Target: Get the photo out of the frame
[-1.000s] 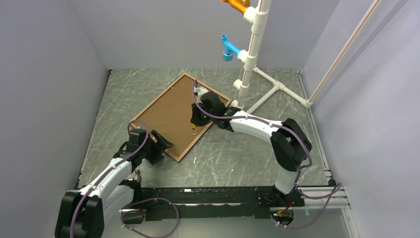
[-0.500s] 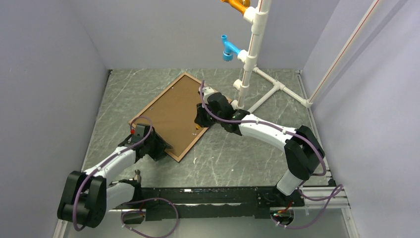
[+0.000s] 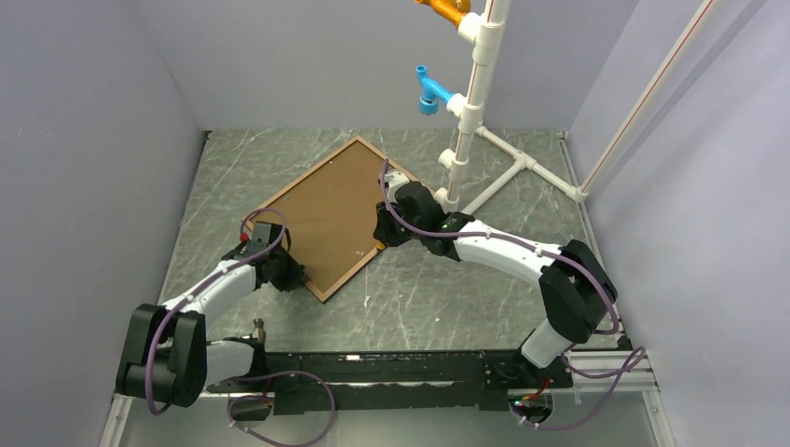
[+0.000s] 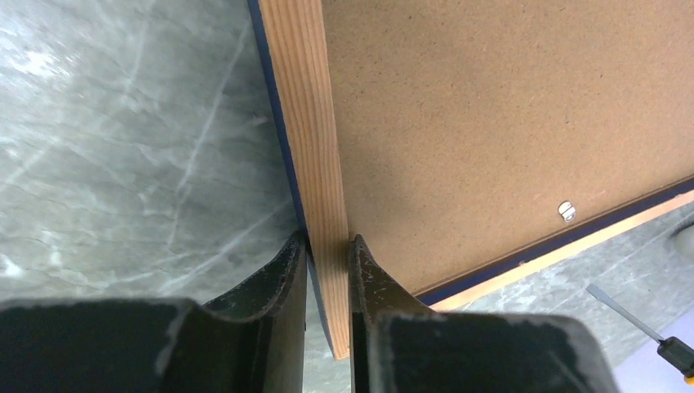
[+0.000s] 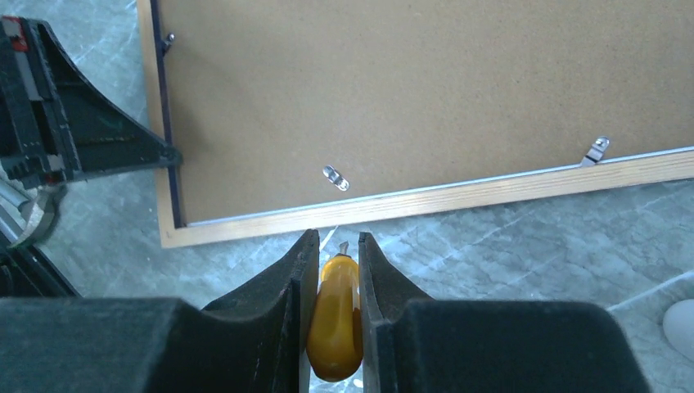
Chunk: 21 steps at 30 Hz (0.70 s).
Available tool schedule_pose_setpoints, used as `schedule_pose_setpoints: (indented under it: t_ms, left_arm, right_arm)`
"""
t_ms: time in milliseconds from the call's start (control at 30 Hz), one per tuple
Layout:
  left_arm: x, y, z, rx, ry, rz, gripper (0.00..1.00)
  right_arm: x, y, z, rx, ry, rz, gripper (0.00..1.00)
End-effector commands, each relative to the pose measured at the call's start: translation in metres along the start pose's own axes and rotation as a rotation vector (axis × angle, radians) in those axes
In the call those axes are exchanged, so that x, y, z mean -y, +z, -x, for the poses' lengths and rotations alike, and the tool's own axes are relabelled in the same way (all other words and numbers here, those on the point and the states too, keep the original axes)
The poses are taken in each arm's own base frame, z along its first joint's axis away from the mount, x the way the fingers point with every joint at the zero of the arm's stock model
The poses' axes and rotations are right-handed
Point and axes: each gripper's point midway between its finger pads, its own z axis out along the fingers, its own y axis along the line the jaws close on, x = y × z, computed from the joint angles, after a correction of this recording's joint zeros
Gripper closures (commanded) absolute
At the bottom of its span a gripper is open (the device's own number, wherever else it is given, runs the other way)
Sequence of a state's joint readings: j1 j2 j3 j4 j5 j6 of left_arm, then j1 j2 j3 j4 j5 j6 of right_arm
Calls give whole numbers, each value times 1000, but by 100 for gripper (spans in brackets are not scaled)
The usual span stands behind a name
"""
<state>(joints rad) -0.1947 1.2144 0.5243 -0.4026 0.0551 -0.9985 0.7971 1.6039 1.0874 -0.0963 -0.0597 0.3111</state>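
The frame (image 3: 323,294) lies face down on the grey table, showing its wooden back rail (image 4: 307,123) with a navy outer edge. Brown backing board (image 3: 321,209) fills it. The photo is hidden beneath that board. My left gripper (image 3: 284,270) sits at the frame's near-left rail by the corner, its jaws pressed on both sides of the rail (image 4: 327,241). My right gripper (image 3: 382,233) hovers just off the near-right rail (image 5: 458,196), shut (image 5: 337,237) on a yellow-handled screwdriver (image 5: 337,315). Small metal clips (image 5: 335,178) hold the board in.
A white PVC pipe stand (image 3: 466,112) with a blue fitting (image 3: 429,91) and an orange one rises beside the frame's right corner, its feet spreading to the right. Grey walls close in the table on three sides.
My left gripper has slid onto the frame's near-left rail and closed on it. The frame has shifted and turned slightly. My right gripper has drawn back a little toward the frame's right edge, screwdriver still held.
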Motion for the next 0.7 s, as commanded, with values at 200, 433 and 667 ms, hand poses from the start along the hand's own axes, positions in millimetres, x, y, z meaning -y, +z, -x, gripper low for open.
schedule_pose_setpoints:
  t_ms: [200, 433, 667]
  left_arm:
    - [-36, -6, 40, 93, 165, 148, 91]
    - [-56, -22, 76, 161, 115, 194, 83]
    - [-46, -39, 79, 174, 12, 131, 14]
  right_arm:
    - [-4, -18, 23, 88, -41, 23, 100]
    - [-2, -20, 20, 83, -38, 23, 100]
    - [-1, -28, 23, 94, -47, 17, 100]
